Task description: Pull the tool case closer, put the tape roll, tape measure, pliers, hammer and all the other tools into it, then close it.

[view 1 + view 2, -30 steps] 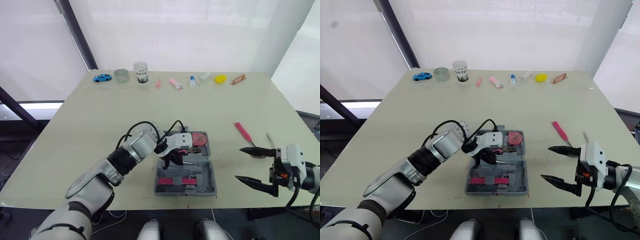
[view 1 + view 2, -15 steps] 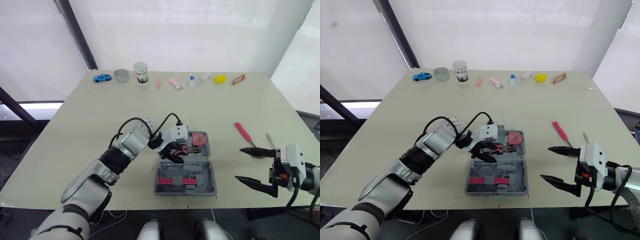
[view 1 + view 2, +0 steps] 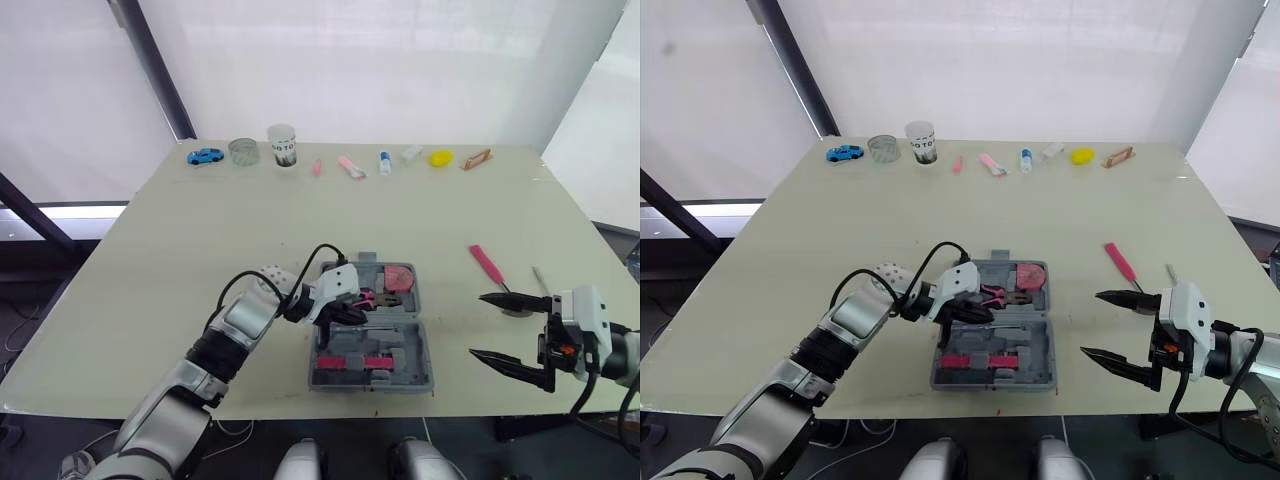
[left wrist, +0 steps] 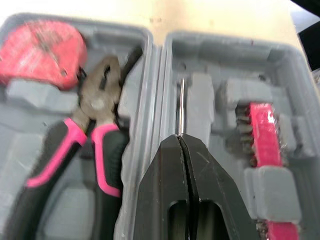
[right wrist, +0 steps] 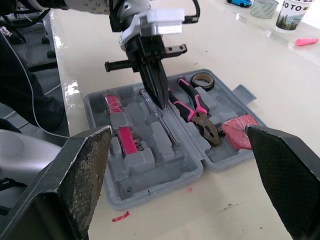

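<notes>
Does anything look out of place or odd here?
A pink-handled tool lies on the table right of the open tool case, outside it, near the open right gripper. Nothing looks spilled or damaged.

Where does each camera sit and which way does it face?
Head eyes: on the head, facing down at the table and open tool case; both arms show.
Left wrist: along the shut left tool into the case, beside the pliers.
Right wrist: through the open right tool toward the case.
Shared: all show the case.
</notes>
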Controlling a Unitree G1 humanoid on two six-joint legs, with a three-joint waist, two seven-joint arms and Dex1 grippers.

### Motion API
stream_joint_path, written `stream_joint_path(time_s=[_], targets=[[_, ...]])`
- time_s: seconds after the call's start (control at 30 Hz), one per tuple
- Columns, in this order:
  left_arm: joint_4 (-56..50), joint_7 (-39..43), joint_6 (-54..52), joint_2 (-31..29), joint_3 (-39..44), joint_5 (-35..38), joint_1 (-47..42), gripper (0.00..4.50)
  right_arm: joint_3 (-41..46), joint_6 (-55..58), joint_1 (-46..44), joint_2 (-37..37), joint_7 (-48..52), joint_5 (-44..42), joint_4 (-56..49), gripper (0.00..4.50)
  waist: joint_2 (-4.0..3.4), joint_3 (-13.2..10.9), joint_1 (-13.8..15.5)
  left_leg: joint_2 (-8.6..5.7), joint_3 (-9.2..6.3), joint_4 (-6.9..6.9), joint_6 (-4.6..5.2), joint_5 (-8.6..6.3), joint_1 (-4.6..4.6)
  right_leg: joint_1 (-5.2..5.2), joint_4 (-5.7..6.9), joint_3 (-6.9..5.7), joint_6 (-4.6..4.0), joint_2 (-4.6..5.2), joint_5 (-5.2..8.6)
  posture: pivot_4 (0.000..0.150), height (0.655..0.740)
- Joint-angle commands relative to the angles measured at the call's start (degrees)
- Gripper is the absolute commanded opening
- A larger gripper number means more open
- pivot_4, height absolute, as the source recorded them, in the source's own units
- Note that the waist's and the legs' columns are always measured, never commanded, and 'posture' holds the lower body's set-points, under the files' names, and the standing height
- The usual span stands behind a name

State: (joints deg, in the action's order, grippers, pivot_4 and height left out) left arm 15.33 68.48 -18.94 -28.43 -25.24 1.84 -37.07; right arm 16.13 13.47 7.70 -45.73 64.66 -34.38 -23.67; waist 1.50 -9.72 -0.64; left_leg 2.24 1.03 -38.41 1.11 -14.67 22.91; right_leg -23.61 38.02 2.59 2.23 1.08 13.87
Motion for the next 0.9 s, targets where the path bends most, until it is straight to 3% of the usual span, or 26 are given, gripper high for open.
stream_joint_path(time_s=[0.03,0.27,0.47,0.67,0.9], targets=[[0.3,-0.2,3.1,-0.1,-0.7,-1.7,0.6,0.04,0.8,-1.0,-0.7,-0.2,0.3,-0.4,-0.5,4.5,0.0,0.0,0.0,0.0,0.0,0.0,0.0,0.0,0.0,0.0,0.0,0.0,0.0,0.0,0.0,0.15,0.74],[5.8,-1.4,6.0,-0.7,-5.0,-8.7,2.4,0.04,0.3,-1.1,-0.7,0.1,0.3,-0.2,-0.5,4.5,-0.07,0.2,0.0,0.0,0.01,0.0,0.0,0.0,-0.11,0.09,0.0,0.01,0.0,0.0,0.0,0.15,0.74],[5.8,-3.5,7.1,0.3,-1.8,-6.7,4.5,0.04,-0.8,-1.4,-1.1,1.0,-0.6,0.5,0.1,4.5,-0.3,0.8,-0.1,0.0,0.02,0.0,0.0,0.0,-0.19,0.14,0.01,0.02,0.0,-0.01,0.0,0.15,0.74],[-6.0,-11.0,-1.7,2.7,15.9,7.5,10.4,0.04,-2.3,0.2,-1.6,6.7,-7.9,1.4,0.4,4.5,-0.33,0.8,-0.3,0.06,0.02,0.01,0.0,0.0,-0.13,0.07,0.05,0.03,-0.01,-0.02,0.0,0.15,0.74],[-21.9,-22.6,-8.8,4.1,30.7,15.8,23.2,0.04,-7.2,-5.0,-2.9,14.8,-16.9,10.2,3.7,4.5,-0.37,0.8,-0.2,0.06,0.0,0.03,0.0,0.0,-0.1,0.04,0.04,0.06,0.0,0.04,0.0,0.15,0.74]])
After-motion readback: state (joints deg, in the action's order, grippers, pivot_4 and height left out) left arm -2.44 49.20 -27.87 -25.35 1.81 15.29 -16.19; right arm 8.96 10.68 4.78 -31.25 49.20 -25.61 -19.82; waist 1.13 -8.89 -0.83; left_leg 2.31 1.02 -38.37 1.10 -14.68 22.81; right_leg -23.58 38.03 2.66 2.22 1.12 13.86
